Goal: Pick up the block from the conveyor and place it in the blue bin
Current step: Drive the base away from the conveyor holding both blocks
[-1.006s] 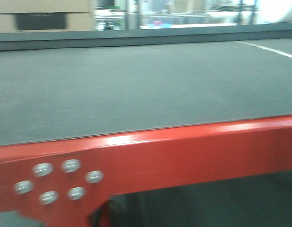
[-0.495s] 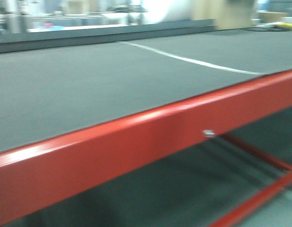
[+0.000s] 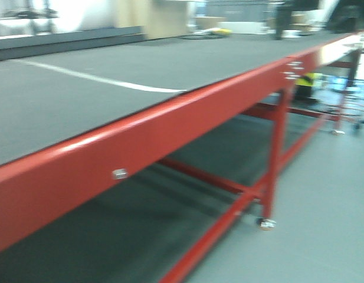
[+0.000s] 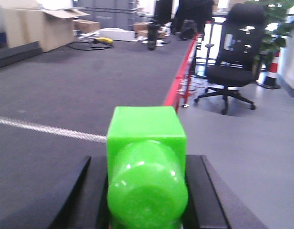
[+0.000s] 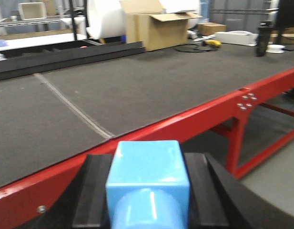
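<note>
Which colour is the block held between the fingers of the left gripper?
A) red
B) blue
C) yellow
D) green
D: the left wrist view shows a green block between the dark fingers of the left gripper; the blue block is in the right gripper.

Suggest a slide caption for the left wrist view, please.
Left hand gripping a green block, conveyor belt and office chair beyond.
</note>
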